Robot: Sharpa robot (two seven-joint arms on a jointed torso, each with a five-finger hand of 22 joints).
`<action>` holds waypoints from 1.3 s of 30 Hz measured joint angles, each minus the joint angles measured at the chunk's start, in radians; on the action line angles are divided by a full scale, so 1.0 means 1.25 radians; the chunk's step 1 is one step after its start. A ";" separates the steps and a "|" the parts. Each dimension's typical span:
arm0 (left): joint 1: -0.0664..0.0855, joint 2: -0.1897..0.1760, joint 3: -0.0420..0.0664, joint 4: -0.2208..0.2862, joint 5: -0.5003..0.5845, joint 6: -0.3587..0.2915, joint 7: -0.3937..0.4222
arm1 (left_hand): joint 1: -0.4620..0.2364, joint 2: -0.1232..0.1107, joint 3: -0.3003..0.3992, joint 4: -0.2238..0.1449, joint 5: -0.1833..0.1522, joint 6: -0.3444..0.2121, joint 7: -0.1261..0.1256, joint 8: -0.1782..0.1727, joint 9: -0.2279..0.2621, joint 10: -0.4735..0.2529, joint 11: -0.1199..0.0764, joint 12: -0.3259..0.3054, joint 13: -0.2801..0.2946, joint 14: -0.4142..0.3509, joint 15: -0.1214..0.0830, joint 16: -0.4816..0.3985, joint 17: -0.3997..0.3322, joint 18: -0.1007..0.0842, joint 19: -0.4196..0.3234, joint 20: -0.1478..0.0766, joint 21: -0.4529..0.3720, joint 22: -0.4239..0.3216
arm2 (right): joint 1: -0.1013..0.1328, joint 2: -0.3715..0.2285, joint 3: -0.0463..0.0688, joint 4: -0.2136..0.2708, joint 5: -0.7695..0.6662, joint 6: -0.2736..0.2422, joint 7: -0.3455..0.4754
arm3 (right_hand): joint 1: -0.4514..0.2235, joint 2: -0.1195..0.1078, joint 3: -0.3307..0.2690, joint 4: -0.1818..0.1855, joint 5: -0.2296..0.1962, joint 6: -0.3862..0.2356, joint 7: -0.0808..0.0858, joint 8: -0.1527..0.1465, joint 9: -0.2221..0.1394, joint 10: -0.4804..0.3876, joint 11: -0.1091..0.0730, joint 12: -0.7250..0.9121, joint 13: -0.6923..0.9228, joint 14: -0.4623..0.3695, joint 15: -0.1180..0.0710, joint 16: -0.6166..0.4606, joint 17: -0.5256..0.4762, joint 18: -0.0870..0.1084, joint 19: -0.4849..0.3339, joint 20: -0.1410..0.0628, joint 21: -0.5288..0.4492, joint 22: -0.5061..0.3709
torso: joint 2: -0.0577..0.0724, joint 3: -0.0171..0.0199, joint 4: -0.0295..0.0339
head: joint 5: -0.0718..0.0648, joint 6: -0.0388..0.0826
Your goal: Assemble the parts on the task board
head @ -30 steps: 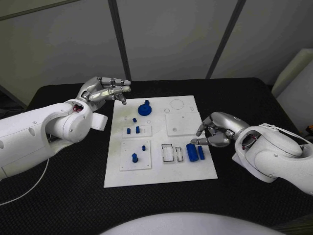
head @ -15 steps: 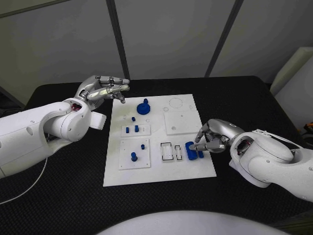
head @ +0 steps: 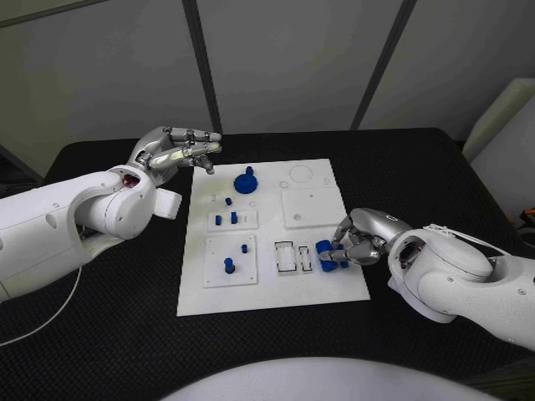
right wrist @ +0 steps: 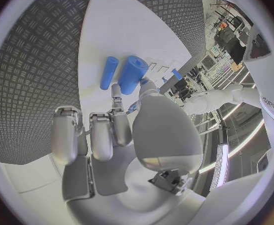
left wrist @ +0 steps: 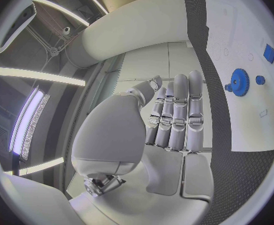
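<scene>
1. Moving in over the last second, the right hand point(head: 359, 242) has shifted a little over the task board point(head: 340, 292), and now sits right at the two blue bars point(head: 329, 255) near the board's right side.
2. Its fingers point(right wrist: 115, 92) are curled down, and the tips reach the thicker blue bar point(right wrist: 132, 74). The thinner blue bar point(right wrist: 109, 72) lies just beside that one.
3. I think the hand is about to pick up the thick bar, so the job is only at an early step.
4. I cannot tell if the bar is really pinched yet. The hand covers the spot in the head view, and the wrist view shows only one fingertip and the thumb tip by it.
5. The left hand point(head: 175, 151) has stayed up by the far left corner of the board, above the black worktop point(head: 123, 334). Its fingers lie straight and close together, and it holds nothing.
6. The blue gear point(head: 246, 183) stands near the far edge of the board, with small blue pegs point(head: 226, 220) and one more peg point(head: 229, 267) standing in the left plates.
7. Two slots point(head: 292, 257) just left of the bars look open, maybe for the bars.
</scene>
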 measured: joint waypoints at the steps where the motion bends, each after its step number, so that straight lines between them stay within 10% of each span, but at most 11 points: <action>1: 0.000 0.000 0.000 0.000 0.000 0.000 0.000 | 0.000 0.000 0.000 0.000 0.000 0.000 0.000 0.000 0.000 0.000 0.000 0.000 0.000 0.000 0.000 0.000 0.000 0.000 0.000 0.000 0.000 0.000 | -0.002 0.004 0.000 -0.002 -0.002 0.002 -0.001 | 0.000 0.000 0.000 0.000 0.000 0.000 0.000 0.000 0.001 0.000 0.000 0.000 0.000 0.000 0.000 0.000 0.000 0.000 0.000 0.000 0.000 0.000 | 0.000 0.0000 0.0000 | 0.000 0.000; 23: 0.000 0.000 0.000 0.000 0.000 0.001 -0.002 | 0.000 0.000 0.000 0.000 0.000 0.000 0.000 0.000 0.000 -0.002 0.002 0.000 0.000 0.000 0.000 0.000 0.000 0.000 0.000 0.000 0.000 0.000 | -0.022 0.049 0.005 -0.025 -0.041 -0.003 -0.014 | 0.012 0.029 -0.005 0.001 0.039 0.012 -0.012 0.027 0.009 0.006 -0.006 0.004 0.000 0.000 0.000 0.003 0.000 0.000 0.000 0.000 0.003 0.000 | 0.000 -0.0008 0.0008 | 0.002 -0.004; 39: -0.002 0.001 0.000 -0.002 0.000 0.002 -0.004 | -0.003 0.003 0.000 0.000 0.000 0.000 0.000 0.000 0.000 -0.002 0.002 0.000 0.000 0.000 0.000 0.000 -0.001 0.000 0.000 0.000 0.000 0.001 | -0.030 0.021 0.000 0.045 -0.034 -0.088 -0.018 | 0.028 0.051 -0.009 0.000 0.064 0.023 -0.015 0.044 0.017 0.005 -0.016 0.007 0.000 0.000 -0.009 0.006 0.000 0.000 0.006 -0.006 0.009 0.000 | -0.001 -0.0008 0.0011 | 0.003 0.001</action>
